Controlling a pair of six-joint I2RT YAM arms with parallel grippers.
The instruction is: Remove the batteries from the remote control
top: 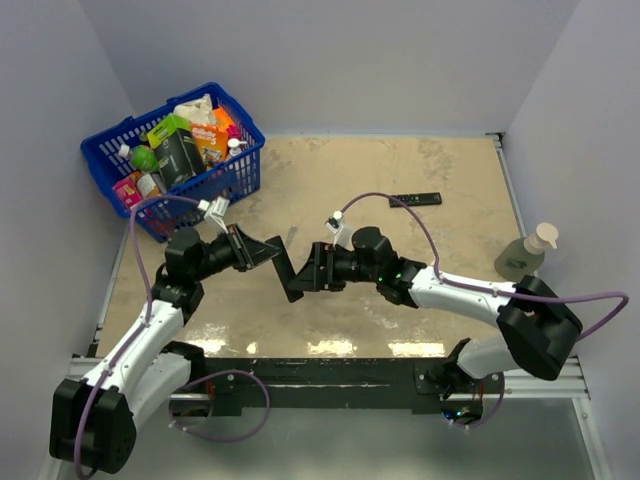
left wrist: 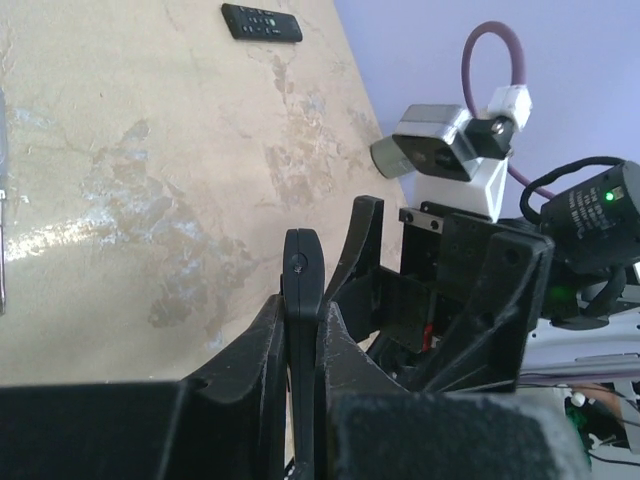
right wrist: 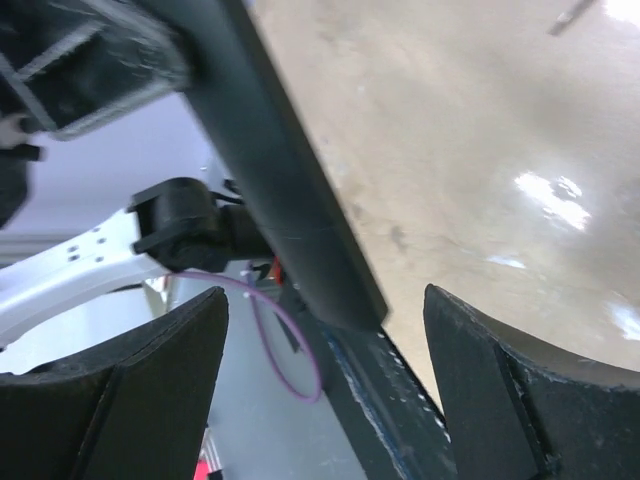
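1. Progress looks early: no batteries show in any view, neither on the counter (top: 450,160) nor in either hand, so you should judge none of them unloaded yet.
2. Your left hand (left wrist: 302,310) is clamped tight on the remote control (right wrist: 290,200). It holds the slim black body edge-on between its fingers, lifted above the counter in front of the 2 arms.
3. Your right hand (right wrist: 322,298) is spread wide. The free end of the remote control runs between its 2 fingers, with a gap on each side, so it has hold of nothing.
4. From these angles you cannot tell whether the battery cover is on or off; the remote control shows only its edge and one plain face, and the compartment is hidden.
5. What is left, by this reading, is nearly all of it: get the right hand onto the cover or the cells, free each battery, and set it down on the counter.
6. A second remote (top: 415,199) lies flat far back on the counter, well apart from both hands and touched by neither.
7. The blue basket (top: 105,165) of groceries sits at the far left corner, clear of the work.
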